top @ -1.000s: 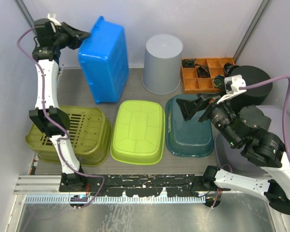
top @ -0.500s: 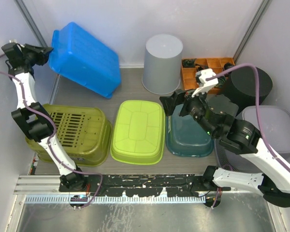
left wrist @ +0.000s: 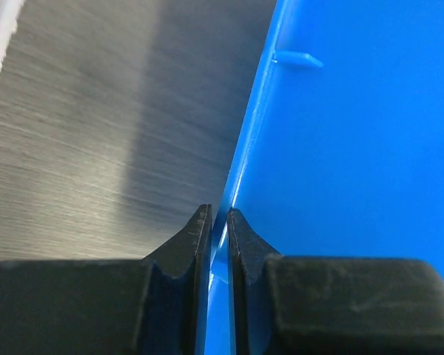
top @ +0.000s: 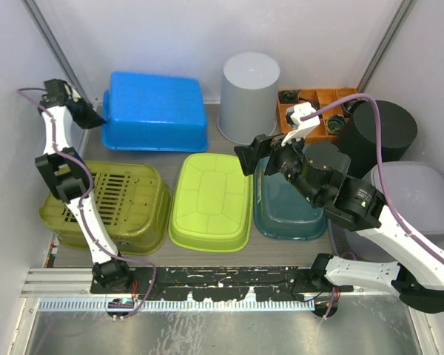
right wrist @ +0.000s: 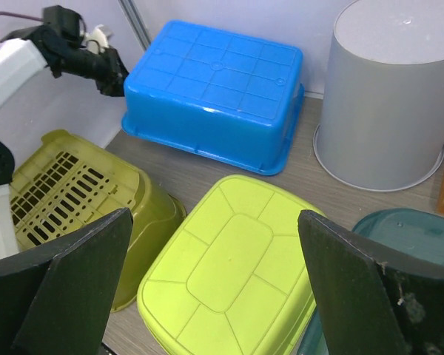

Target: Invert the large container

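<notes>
The large blue container (top: 154,111) lies upside down, bottom up, at the back left of the table; it also shows in the right wrist view (right wrist: 216,92). My left gripper (top: 95,120) is shut on the container's left rim, which runs between the fingers in the left wrist view (left wrist: 237,177). My right gripper (top: 246,157) is open and empty, hovering above the lime green tub (top: 211,201), with its fingers (right wrist: 81,274) spread wide apart.
An olive slotted basket (top: 111,203), the lime tub (right wrist: 237,274) and a teal tub (top: 288,203) lie upside down in a row. A grey bucket (top: 249,96) and an orange parts tray (top: 311,115) stand at the back. A black cylinder (top: 385,133) stands at the right.
The blue container has swung down from standing tilted on its edge to lying flat, bottom up. My left arm moved left and down with it. My right arm moved left over the tubs.
</notes>
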Controlling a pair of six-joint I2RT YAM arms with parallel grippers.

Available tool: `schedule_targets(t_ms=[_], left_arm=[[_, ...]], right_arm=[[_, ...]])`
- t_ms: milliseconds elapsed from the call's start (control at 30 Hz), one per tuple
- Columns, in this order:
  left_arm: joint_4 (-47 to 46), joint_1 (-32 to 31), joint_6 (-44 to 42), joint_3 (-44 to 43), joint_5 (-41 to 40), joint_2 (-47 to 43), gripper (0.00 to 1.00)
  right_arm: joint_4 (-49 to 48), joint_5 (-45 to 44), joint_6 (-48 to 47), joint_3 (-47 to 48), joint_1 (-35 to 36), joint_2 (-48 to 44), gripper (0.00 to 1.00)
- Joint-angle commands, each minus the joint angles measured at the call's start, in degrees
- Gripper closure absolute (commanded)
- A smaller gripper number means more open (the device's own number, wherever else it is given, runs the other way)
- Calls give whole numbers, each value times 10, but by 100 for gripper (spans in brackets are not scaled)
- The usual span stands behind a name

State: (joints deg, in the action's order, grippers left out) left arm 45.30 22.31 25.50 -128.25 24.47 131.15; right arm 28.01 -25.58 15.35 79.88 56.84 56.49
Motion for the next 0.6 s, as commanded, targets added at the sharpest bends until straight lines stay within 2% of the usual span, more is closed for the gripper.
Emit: schedule_targets(t_ms=[0,133,167,267,333,433,467,500,567], left_arm=[[112,-58,-151,-55,-119,33,90],[122,-70,-198,-57,-170,57,89],[127,-71,-206,-56,-172,62,85],[139,-78,-228,-53,-200,67,66],[162,-86,-242,-64,-227,65,41],[197,-105,-267,-100,-268,43,16],[197,-109,-274,-106,-277,25,14],[191,-113,-281,-109,-287,1,3],[167,-120,-300,-108,-314,-53,1]], right_arm=[[-38,6,1,-4,1,-12,0],[-43,9,8,-21,1,-29,0],[-44,4,12,-25,1,-35,0],[-44,2,19,-37,1,-45,0],[-37,9,33,-37,2,-45,0],[-19,4,58,-33,1,-39,0],[-14,-5,69,-34,1,-40,0],[-11,-17,83,-35,2,-42,0],[-15,-25,100,-49,1,-52,0]])
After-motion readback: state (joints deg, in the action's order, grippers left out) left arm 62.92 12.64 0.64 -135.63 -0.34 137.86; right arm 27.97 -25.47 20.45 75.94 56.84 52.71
